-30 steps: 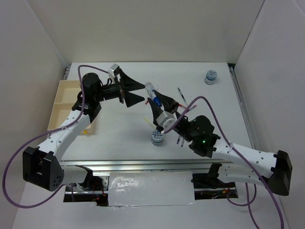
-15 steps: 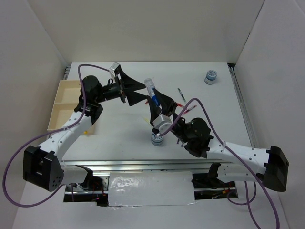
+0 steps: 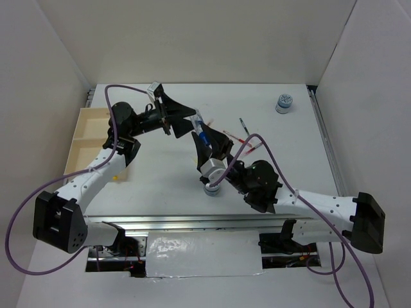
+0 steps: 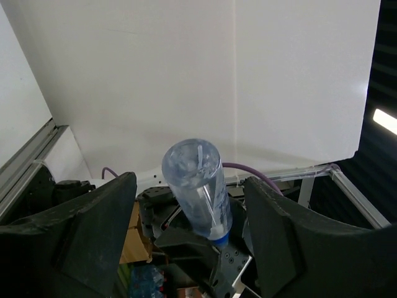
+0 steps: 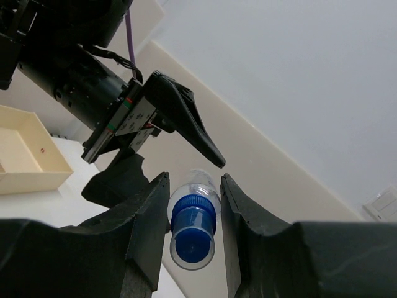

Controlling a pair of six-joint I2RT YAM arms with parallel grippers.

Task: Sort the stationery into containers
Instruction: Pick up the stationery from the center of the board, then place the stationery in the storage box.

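My right gripper (image 3: pixel 207 140) (image 5: pixel 194 180) is shut on the tiny clear bottle (image 3: pixel 201 127) (image 5: pixel 192 233), holding it near its blue cap above the table. My left gripper (image 3: pixel 192 122) (image 4: pixel 191 181) is open. Its two fingers stand on either side of the bottle's clear base (image 4: pixel 197 180) without touching it. The light-wood tray (image 3: pixel 84 138) lies at the left edge. One patterned roll (image 3: pixel 284 102) stands at the back right. Another roll (image 3: pixel 210 188) sits under my right wrist. Red pens (image 3: pixel 234 136) and a dark pen (image 3: pixel 244 126) lie behind my right arm.
White walls enclose the table at the back and on both sides. A small yellow item (image 3: pixel 116 175) lies by the tray's near corner. Purple cables loop over both arms. The metal rail and arm bases run along the near edge.
My right arm has shifted left and nearer with the bottle, bringing its base between my left fingertips. My left gripper has stayed open and nearly in place.
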